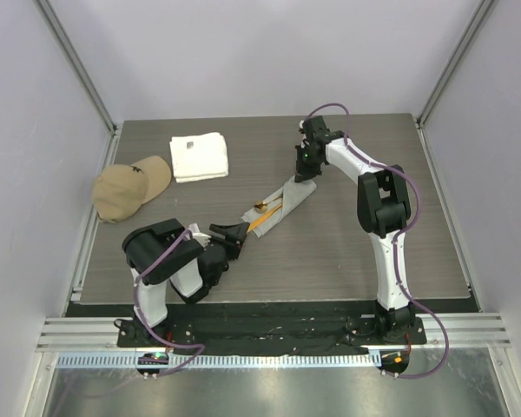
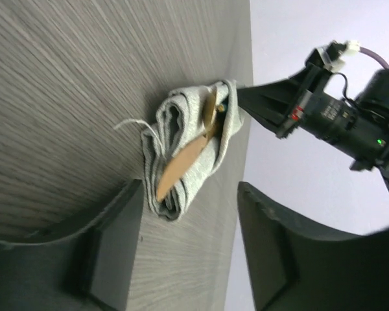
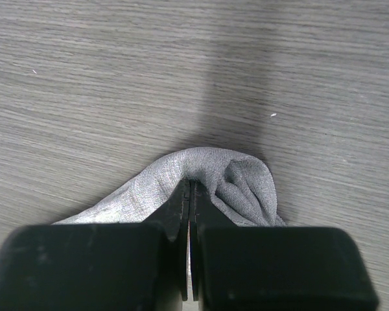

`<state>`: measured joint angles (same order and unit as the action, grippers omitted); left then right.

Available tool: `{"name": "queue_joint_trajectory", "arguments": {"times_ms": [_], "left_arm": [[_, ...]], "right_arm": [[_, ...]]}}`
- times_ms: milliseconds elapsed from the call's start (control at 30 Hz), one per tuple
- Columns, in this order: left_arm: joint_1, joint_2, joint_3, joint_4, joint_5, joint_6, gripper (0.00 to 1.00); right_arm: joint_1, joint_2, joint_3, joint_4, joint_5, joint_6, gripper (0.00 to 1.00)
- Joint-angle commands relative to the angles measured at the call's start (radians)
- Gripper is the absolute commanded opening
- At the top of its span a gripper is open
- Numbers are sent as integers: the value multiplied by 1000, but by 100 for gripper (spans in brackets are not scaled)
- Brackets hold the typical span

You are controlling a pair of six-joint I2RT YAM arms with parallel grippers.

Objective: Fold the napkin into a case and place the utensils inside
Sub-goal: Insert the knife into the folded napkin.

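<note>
The grey napkin (image 1: 282,203) lies folded into a narrow case, slanting from the table's middle toward the far right. The utensils stick out of its near end: an orange-tan stick (image 1: 258,222) and a round gold spoon bowl (image 1: 262,206). In the left wrist view the tan wooden piece (image 2: 181,163) rests in the case (image 2: 217,152), with a teal bit (image 2: 224,107) deeper inside. My left gripper (image 1: 235,233) (image 2: 191,243) stands open just short of the near end, holding nothing. My right gripper (image 1: 306,173) (image 3: 190,189) is shut, pinching the far end of the cloth (image 3: 246,181).
A thick white folded towel (image 1: 199,156) lies at the back left. A tan cap (image 1: 130,188) sits at the left table edge. Grey walls with metal posts close in the table on three sides.
</note>
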<state>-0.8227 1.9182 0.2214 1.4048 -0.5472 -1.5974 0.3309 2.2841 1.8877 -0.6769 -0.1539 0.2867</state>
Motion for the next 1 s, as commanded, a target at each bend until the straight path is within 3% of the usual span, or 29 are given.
{"name": "queue_joint_trajectory", "arguments": {"times_ms": [0, 67, 233, 333, 367, 400, 500, 667, 733, 833, 967], "left_arm": [[-1, -47, -63, 109, 75, 71, 73], [0, -89, -86, 36, 137, 79, 76], [55, -261, -160, -123, 294, 186, 58], [86, -511, -128, -466, 340, 305, 59], [91, -595, -88, -774, 348, 401, 59], [92, -717, -39, -926, 337, 460, 62], [153, -826, 93, -1160, 370, 618, 66], [322, -739, 226, -1314, 660, 704, 60], [364, -668, 262, -1320, 780, 747, 59], [441, -540, 308, -1282, 1014, 755, 56], [458, -443, 360, -1270, 1125, 794, 47]], "right_arm": [[10, -64, -25, 2, -18, -1, 1], [8, -77, -27, 2, -15, -3, 1], [10, -104, -45, -1, -13, -9, 1], [10, -126, -61, -3, 4, -7, 1], [8, -135, -67, 0, 5, -9, 1], [10, -138, -67, 0, 8, -11, 1], [8, -153, -56, -1, 8, -8, 1], [7, -169, -3, -35, 33, -1, 18], [-10, -173, 10, -49, 37, -3, 21], [-42, -198, -7, -52, 27, 0, 33], [-87, -225, -32, -41, -13, -3, 38]]}}
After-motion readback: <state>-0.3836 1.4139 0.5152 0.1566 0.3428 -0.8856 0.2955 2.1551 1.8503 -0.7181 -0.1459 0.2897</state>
